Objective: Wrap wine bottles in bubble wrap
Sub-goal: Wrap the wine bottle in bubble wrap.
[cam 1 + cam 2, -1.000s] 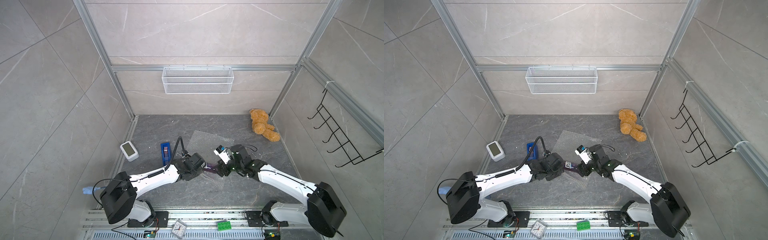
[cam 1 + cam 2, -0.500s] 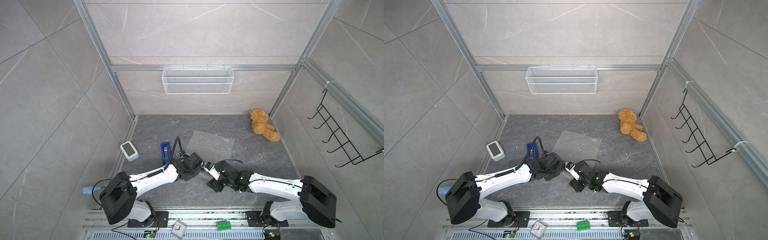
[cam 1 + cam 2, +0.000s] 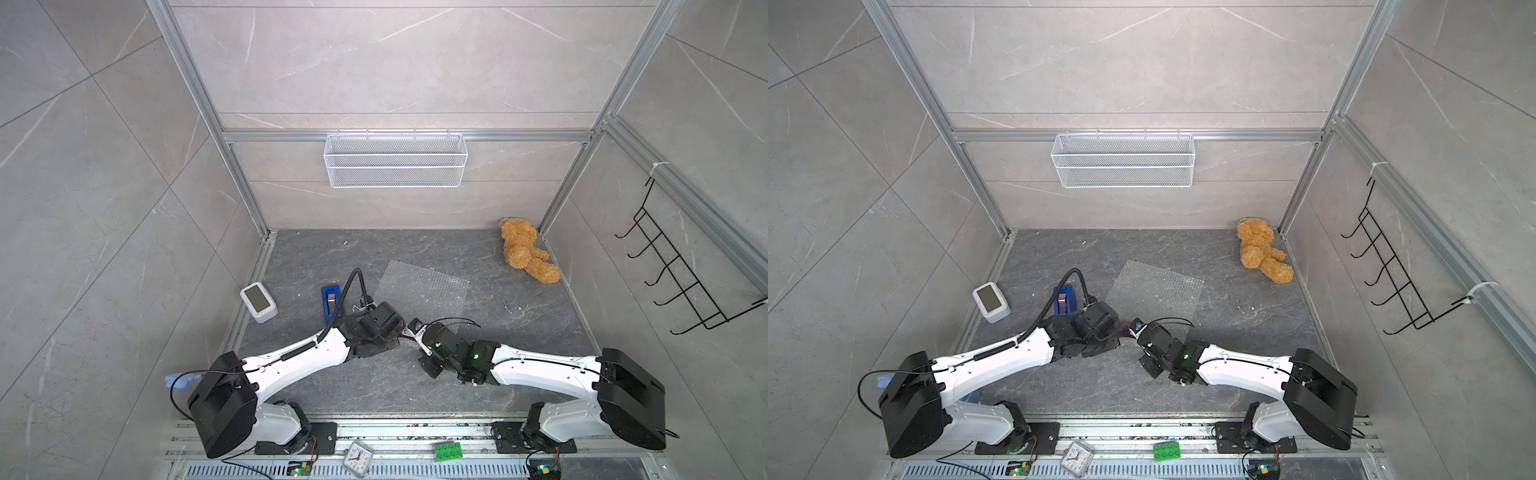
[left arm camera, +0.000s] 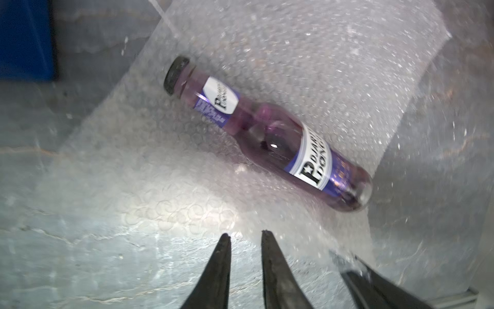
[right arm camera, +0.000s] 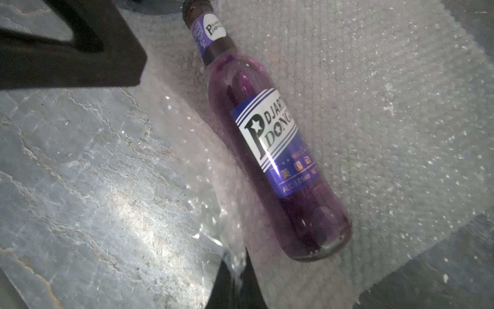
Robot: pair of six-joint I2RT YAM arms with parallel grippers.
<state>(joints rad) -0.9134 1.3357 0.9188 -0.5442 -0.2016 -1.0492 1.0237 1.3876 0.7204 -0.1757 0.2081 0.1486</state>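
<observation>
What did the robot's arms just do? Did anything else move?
The right gripper dropped low, swung toward the left gripper and shut its jaws on the near edge of the clear plastic bubble wrap sheet, beside the small purple glass bottle. The left gripper opened its jaws a little. The brown teddy bear and the blue tape dispenser stayed put.

Clear beyond wrap (image 3: pixel 428 286) to back wall (image 3: pixel 395 208); bear (image 3: pixel 523 253) only in far right corner. Crowded left: dispenser (image 3: pixel 329 296), white box (image 3: pixel 258 300). Tight by bottle (image 4: pixel 267 133) — left gripper (image 4: pixel 246 234), right gripper (image 5: pixel 236 260) almost meeting.
</observation>
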